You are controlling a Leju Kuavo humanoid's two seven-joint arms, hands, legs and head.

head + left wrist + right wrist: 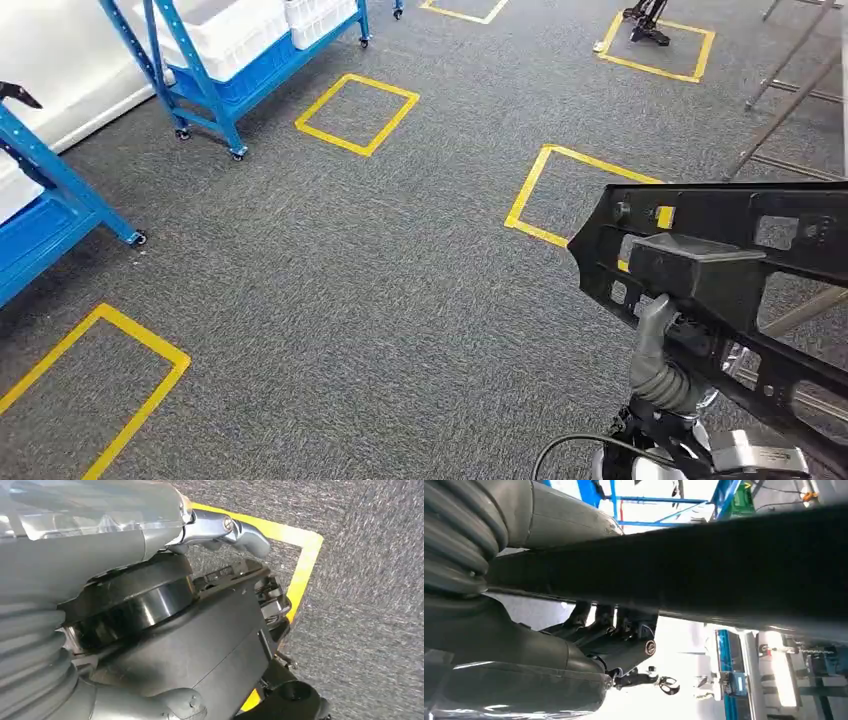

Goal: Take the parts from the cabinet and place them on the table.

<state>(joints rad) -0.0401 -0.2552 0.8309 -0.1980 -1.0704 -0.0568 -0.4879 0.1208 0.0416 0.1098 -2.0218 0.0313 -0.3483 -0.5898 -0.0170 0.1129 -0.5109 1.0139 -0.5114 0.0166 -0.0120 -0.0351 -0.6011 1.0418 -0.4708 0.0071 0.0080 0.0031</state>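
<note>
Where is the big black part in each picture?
Head view: the black part is at the right, held up by the right robot hand over the carpet.
Left wrist view: it is not there.
Right wrist view: the black part runs across the middle.
Shared landmark: the right robot hand under it.

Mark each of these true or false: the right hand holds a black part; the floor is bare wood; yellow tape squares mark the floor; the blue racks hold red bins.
The right hand holds a black part: true.
The floor is bare wood: false, it is grey carpet.
Yellow tape squares mark the floor: true.
The blue racks hold red bins: false, the bins are white.
</note>
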